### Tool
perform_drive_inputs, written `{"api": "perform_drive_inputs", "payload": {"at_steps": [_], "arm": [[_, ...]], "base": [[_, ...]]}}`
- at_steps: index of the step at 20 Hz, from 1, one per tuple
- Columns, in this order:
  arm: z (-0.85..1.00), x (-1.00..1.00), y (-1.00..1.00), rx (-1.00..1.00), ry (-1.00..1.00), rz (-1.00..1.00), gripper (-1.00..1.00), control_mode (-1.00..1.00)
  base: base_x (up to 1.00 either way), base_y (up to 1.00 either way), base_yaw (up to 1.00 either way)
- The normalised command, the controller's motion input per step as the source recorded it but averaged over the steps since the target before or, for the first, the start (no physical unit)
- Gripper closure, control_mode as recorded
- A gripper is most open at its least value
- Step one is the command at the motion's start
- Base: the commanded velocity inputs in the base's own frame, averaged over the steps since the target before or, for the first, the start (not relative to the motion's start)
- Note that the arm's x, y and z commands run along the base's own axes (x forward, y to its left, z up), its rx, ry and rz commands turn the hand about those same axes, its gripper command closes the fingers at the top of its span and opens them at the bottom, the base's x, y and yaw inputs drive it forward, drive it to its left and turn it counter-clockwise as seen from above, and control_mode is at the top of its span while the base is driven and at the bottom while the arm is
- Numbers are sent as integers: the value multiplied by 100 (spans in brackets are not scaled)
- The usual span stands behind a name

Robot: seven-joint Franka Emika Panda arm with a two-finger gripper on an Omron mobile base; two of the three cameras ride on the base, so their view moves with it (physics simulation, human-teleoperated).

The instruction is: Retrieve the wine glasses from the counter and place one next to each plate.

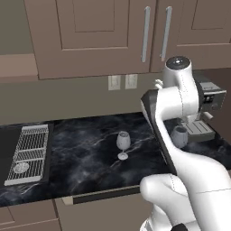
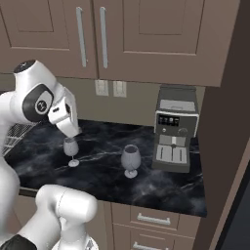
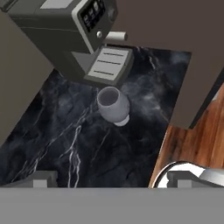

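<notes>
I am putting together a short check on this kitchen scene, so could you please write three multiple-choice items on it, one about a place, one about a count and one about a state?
1. Where does the coffee machine stand on the counter?
A. at its right end, near the tall side panel
B. on the drainer
C. at the front edge, between the glasses

2. How many wine glasses stand on the counter?
A. one
B. two
C. four

3. How is the gripper?
A. shut on a glass stem
B. shut and empty
C. open, holding nothing

Answers:
1 A: the right base view shows it against the right-hand panel, far from the drainer.
2 B: one glass stands by the machine, the other glass further left.
3 C: in the hand view the fingertips stand wide apart above the counter, short of the near glass.
</notes>
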Motion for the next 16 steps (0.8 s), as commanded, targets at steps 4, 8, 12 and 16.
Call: {"api": "perform_drive_inputs", "payload": {"at_steps": [4,8,12,16], "arm": [[0,0,-42,19,0,-1,-100,-100],[-1,0,-38,22,-1,-6,-100,-100],[-16,0,-34,18,0,-12,-100,-100],[-31,0,-30,38,-3,-12,-100,-100]], "base": [[0,0,0],[0,0,0],[0,0,0],[0,0,0]]}}
